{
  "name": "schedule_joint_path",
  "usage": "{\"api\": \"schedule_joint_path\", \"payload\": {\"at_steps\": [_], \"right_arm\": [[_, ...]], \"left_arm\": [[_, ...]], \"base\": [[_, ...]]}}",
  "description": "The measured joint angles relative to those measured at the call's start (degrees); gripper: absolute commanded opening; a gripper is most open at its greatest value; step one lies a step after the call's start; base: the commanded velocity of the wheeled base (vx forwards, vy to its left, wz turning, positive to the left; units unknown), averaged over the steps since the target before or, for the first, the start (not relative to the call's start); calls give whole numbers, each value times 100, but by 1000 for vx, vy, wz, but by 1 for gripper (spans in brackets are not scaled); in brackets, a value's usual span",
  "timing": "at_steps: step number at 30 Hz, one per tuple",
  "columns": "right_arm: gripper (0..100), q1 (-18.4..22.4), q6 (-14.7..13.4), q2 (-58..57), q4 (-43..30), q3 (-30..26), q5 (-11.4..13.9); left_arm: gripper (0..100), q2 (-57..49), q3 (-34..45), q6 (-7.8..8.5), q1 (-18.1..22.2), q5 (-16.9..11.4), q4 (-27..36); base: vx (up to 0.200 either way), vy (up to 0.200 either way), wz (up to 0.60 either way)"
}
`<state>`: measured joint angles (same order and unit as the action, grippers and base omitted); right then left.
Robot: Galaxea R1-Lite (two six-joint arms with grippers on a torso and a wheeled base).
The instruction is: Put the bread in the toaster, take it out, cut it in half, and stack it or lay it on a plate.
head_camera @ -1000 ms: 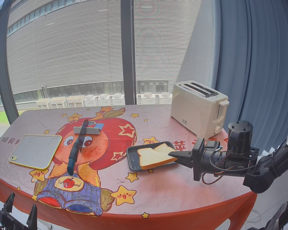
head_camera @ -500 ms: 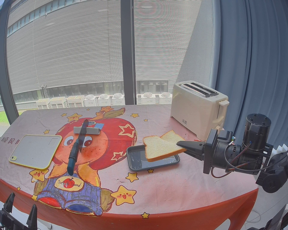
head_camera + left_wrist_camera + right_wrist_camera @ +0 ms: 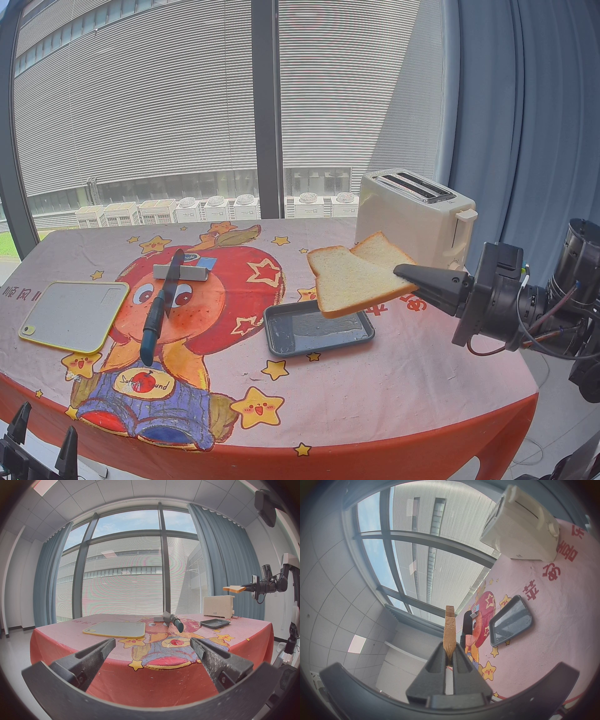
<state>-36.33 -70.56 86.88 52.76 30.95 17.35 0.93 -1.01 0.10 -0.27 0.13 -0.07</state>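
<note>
Right claw [image 3: 403,272]: clenched on 1 edge of the bread [image 3: 353,281]. In the right wrist view the 2 fingers pinch the crust with the bread seen edge-on.
Bread: in the air, held flat and level, in front of the toaster [image 3: 412,231] and below its 2 top slots. It looks like 2 overlapped slices, though I cannot be sure.
Why held so: a grip at the crust leaves most of the bread free, which should suit feeding it into a slot. My guess is that it must first be turned upright.
Toaster: at the table's far edge, slots open to the top, lever at its near end in the raised position.
Tray [image 3: 312,328]: dark and bare, on the tablecloth [image 3: 375,400] in front of the toaster, nearer the robot, under the bread's near edge.
Knife [image 3: 159,306]: well to the toaster's left, blade propped on a small grey rest [image 3: 180,272], likely so the handle is easy to pick up.
Cutting board [image 3: 75,315]: farther left of the toaster again, just beyond the knife.
Left claw [image 3: 152,642]: released, fingers spread wide, low before the table's near edge, far from the toaster.
Stage: toasting step not yet done.
</note>
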Motion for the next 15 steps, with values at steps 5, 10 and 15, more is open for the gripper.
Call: {"api": "schedule_joint_path", "payload": {"at_steps": [5,10,15], "right_arm": [[0,-16,38,-185,6,-30,5],[0,-13,282,-251,6,-50,5],[0,-18,690,-284,9,-107,-2]], "left_arm": [[100,0,0,0,0,0,0],[100,0,0,0,0,-2,0],[100,0,0,0,0,-2,0]], "base": [[0,0,0],[0,0,0],[0,0,0]]}}
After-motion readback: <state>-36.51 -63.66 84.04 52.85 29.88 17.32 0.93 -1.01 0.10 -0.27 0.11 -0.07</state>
